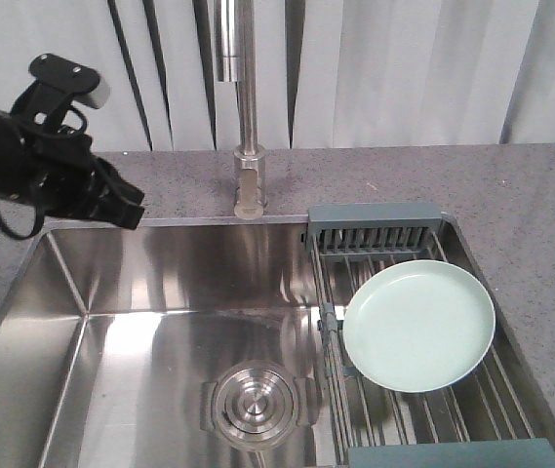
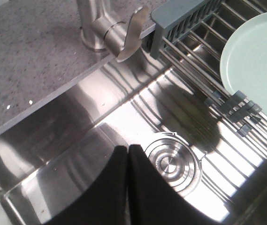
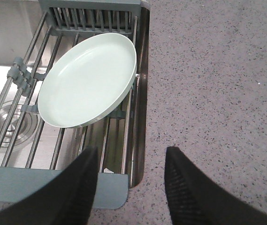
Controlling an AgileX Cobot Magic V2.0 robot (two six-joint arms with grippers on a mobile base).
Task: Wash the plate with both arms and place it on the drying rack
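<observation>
The pale mint-green plate lies flat on the steel rods of the drying rack over the right side of the sink; it also shows in the left wrist view and the right wrist view. My left gripper hovers above the sink's back left corner, far from the plate, its fingers pressed together with nothing between them. My right gripper is open and empty, hanging over the rack's near right corner and the counter, short of the plate. It is out of the front view.
A steel faucet stands behind the sink. The round steel drain sits in the basin floor. Speckled grey counter runs along the right of the rack. The rack's grey-blue end piece lies below my right gripper.
</observation>
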